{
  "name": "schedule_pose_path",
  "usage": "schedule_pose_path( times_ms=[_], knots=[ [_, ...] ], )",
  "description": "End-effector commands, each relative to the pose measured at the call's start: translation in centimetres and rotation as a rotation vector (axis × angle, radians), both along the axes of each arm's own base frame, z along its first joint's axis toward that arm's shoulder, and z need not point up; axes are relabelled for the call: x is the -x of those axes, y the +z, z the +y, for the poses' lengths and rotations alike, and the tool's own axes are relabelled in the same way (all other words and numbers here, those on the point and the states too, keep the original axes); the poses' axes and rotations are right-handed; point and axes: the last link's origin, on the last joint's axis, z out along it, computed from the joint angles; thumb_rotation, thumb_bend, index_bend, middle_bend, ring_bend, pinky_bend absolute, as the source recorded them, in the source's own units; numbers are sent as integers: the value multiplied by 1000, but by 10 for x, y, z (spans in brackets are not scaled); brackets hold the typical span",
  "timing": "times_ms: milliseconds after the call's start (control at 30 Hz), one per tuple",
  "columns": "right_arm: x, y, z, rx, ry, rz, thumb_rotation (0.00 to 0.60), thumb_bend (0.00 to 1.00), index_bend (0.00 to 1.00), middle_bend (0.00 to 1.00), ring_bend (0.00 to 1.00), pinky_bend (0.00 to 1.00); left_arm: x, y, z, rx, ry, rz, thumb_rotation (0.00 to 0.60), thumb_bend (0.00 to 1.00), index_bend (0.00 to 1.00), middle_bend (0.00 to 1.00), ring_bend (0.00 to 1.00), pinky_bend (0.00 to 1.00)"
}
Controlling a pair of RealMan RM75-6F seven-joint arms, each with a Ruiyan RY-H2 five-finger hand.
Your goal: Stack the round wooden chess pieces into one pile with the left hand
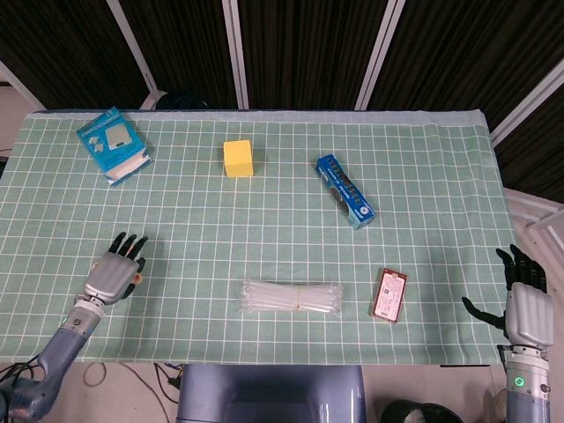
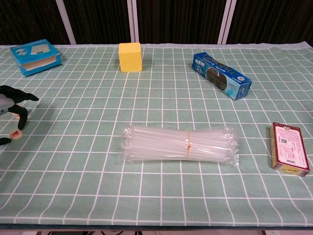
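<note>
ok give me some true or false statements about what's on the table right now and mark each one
1. The yellow foam cube sits at the far side of the green checked tablecloth. True.
2. The left hand is beside a round wooden chess piece. True.
3. The clear bag of straws lies on the red box. False: they lie apart.
4. The right hand holds the blue biscuit box. False: it is off the table edge, holding nothing.
</note>
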Motion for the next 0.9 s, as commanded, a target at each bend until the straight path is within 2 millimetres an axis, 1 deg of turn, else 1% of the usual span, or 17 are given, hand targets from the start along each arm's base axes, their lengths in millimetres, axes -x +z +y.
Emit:
schedule_pose_path(
  times_ms=[33, 900],
  knots=[
    [0, 0, 0, 0, 0, 0, 600, 266, 118, 49, 0, 0, 0, 0, 0, 0, 0, 1, 600, 274, 482, 49, 0, 0],
    [0, 0, 0, -1, -3, -3, 600, 267, 118, 49, 0, 0, -3, -2, 1, 0, -9, 18, 600, 300, 501, 49, 0, 0]
  ],
)
